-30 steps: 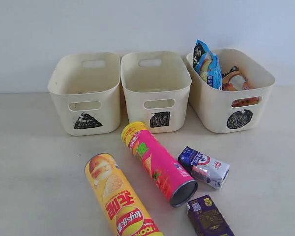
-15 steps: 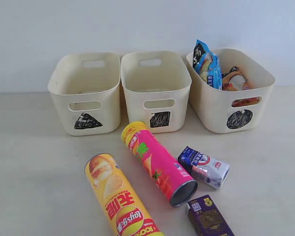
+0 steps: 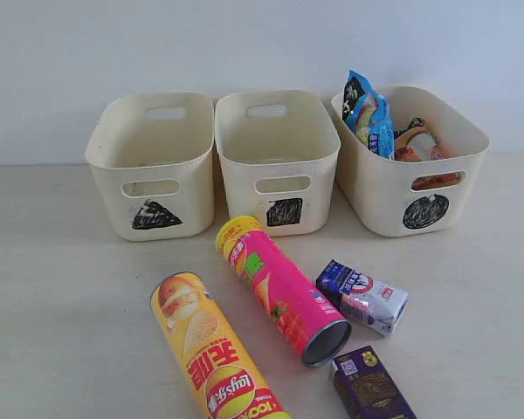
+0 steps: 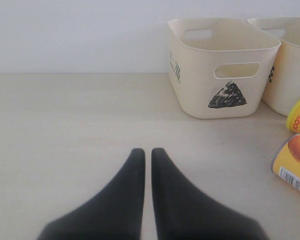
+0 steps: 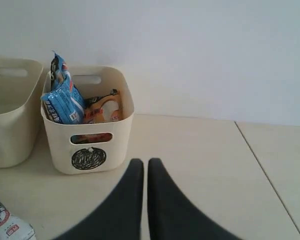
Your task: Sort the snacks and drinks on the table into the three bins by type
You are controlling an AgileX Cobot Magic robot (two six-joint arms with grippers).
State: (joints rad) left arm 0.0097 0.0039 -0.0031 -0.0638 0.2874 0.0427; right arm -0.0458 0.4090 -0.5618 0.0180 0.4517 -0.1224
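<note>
The yellow chip tube (image 3: 211, 353) and the pink chip tube (image 3: 281, 289) lie on their sides on the table (image 3: 61, 297). Beside them lie the white and blue carton (image 3: 363, 297) and the dark purple carton (image 3: 370, 385). The blue noodle packet (image 3: 369, 114) and the orange packet (image 3: 419, 144) sit in the circle bin (image 3: 410, 188). The triangle bin (image 3: 151, 166) and square bin (image 3: 278, 161) hold nothing I can see. My left gripper (image 4: 147, 151) is shut with nothing in it, well short of the triangle bin (image 4: 222, 67). My right gripper (image 5: 145, 162) is shut and holds nothing, well short of the circle bin (image 5: 87, 122).
A plain white wall rises behind the bins. In the right wrist view a seam (image 5: 262, 170) splits the table surface beside the circle bin. Neither arm shows in the exterior view.
</note>
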